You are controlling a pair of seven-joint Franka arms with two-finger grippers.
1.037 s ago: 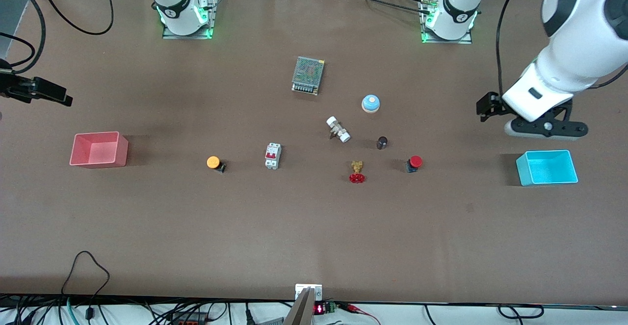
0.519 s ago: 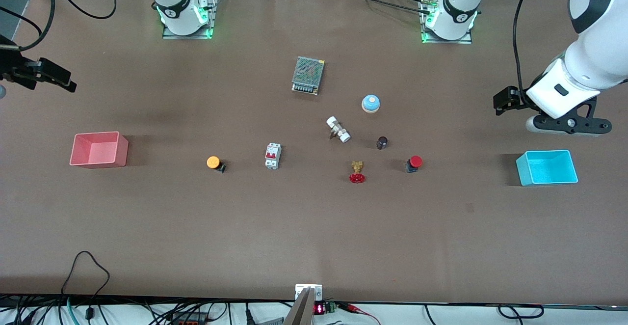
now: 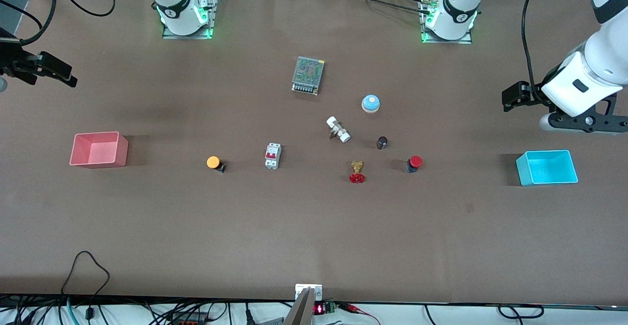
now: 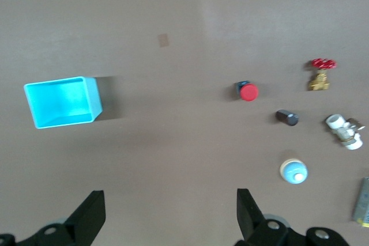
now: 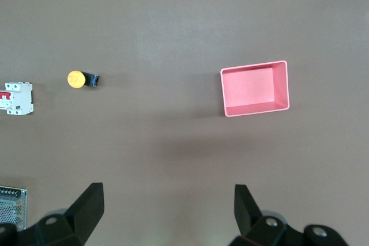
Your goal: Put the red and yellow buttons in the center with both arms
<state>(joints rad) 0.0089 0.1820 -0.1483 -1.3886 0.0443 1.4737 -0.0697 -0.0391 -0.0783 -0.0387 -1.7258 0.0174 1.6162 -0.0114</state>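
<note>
While both arms hang high, left hand (image 4: 167, 214) spread wide, empty, over surface (image 3: 314, 236) at blue bin (image 3: 547, 168) end. Right hand (image 5: 164, 211) wide, empty, over pink bin (image 3: 98, 149) end. Yellow button (image 3: 214, 163) beside breaker (image 3: 273, 156); red button (image 3: 414, 163) at 3 o'clock from red valve (image 3: 357, 172).

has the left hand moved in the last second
Yes. The left hand has drifted toward the table's edge at the left arm's end and away from the front camera, judged against the blue bin.

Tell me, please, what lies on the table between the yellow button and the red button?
In the front view, two things lie between the yellow button and the red button: a white circuit breaker beside the yellow one, and a red handwheel valve nearer the red one.
</note>
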